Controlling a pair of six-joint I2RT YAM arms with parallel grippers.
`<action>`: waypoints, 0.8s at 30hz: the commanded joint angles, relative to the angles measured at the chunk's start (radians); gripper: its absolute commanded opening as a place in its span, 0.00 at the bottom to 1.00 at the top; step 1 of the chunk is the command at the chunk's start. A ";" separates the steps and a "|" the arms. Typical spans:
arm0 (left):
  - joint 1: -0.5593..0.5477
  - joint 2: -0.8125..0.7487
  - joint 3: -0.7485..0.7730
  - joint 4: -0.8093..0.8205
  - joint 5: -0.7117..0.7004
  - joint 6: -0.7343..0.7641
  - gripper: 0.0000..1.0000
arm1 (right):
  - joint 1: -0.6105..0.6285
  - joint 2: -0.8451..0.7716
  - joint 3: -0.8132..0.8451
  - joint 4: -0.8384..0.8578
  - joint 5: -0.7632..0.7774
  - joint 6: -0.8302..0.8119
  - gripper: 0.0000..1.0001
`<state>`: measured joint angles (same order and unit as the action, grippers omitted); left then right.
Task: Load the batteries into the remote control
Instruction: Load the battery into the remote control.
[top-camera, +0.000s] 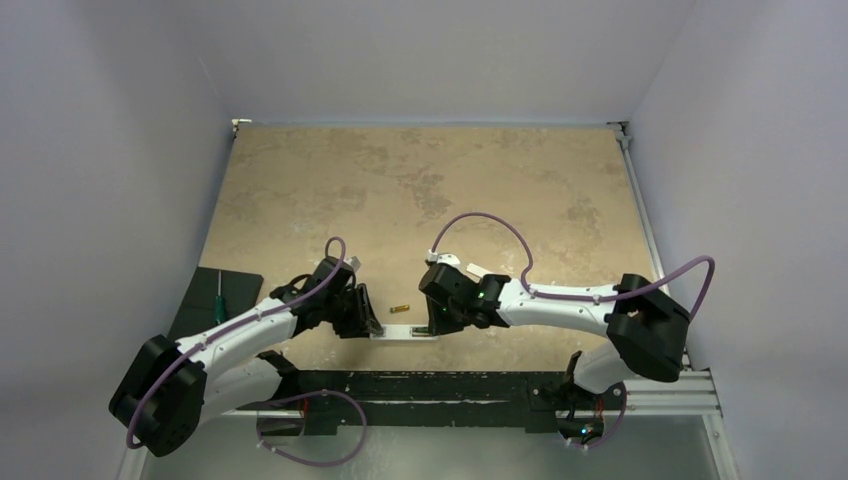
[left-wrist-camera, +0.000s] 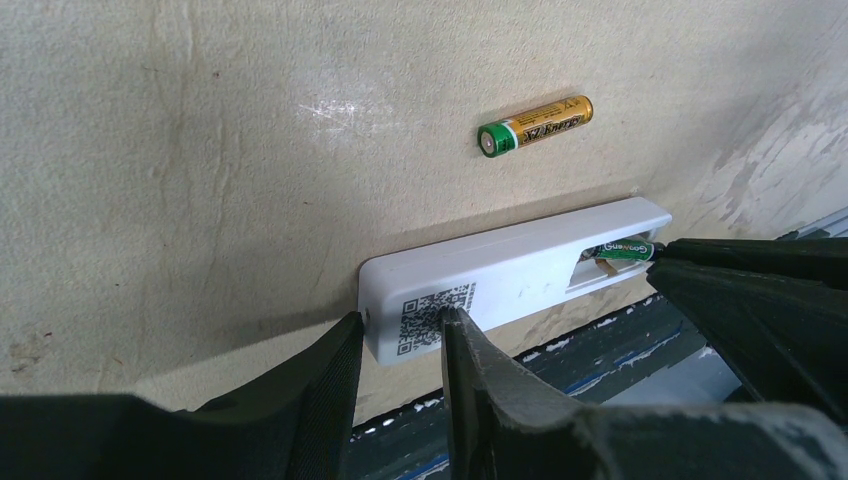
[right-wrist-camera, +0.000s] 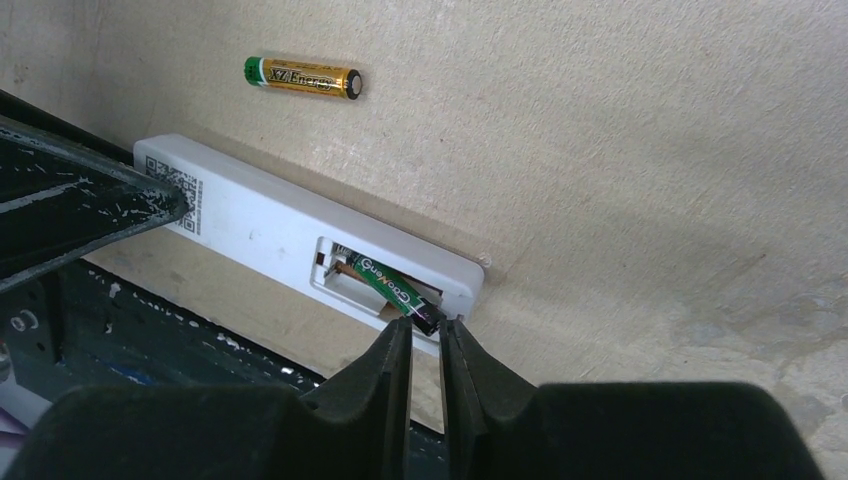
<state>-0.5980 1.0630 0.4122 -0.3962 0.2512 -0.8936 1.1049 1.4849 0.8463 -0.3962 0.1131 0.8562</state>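
Observation:
The white remote control (top-camera: 405, 333) lies back up near the table's front edge, its battery recess open. In the left wrist view my left gripper (left-wrist-camera: 400, 335) clamps the remote control's (left-wrist-camera: 520, 270) end with the square code label, one finger at the end, the other on the label. In the right wrist view my right gripper (right-wrist-camera: 425, 330) is shut on the dark end of the greenish-black battery (right-wrist-camera: 390, 285), which lies tilted with its other end down in the recess of the remote (right-wrist-camera: 270, 225). The gold battery (right-wrist-camera: 303, 77) lies loose just beyond the remote, and also shows from above (top-camera: 400, 308) and at the left wrist (left-wrist-camera: 535, 124).
A green-handled screwdriver (top-camera: 218, 300) lies on a black mat (top-camera: 240, 285) at the left edge. A black rail (top-camera: 440, 385) runs along the table's front edge right beside the remote. Grey walls close in the table on three sides.

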 joint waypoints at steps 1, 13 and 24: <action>-0.003 -0.012 -0.008 0.042 0.017 0.024 0.33 | -0.003 -0.002 -0.003 0.026 0.001 0.017 0.23; -0.003 -0.020 -0.009 0.042 0.020 0.022 0.32 | -0.003 0.027 0.012 0.040 -0.007 0.014 0.19; -0.003 -0.023 -0.010 0.043 0.025 0.022 0.32 | -0.002 0.051 0.023 0.052 -0.003 0.012 0.17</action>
<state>-0.5980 1.0542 0.4107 -0.3965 0.2539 -0.8936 1.1046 1.5196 0.8467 -0.3672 0.1085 0.8562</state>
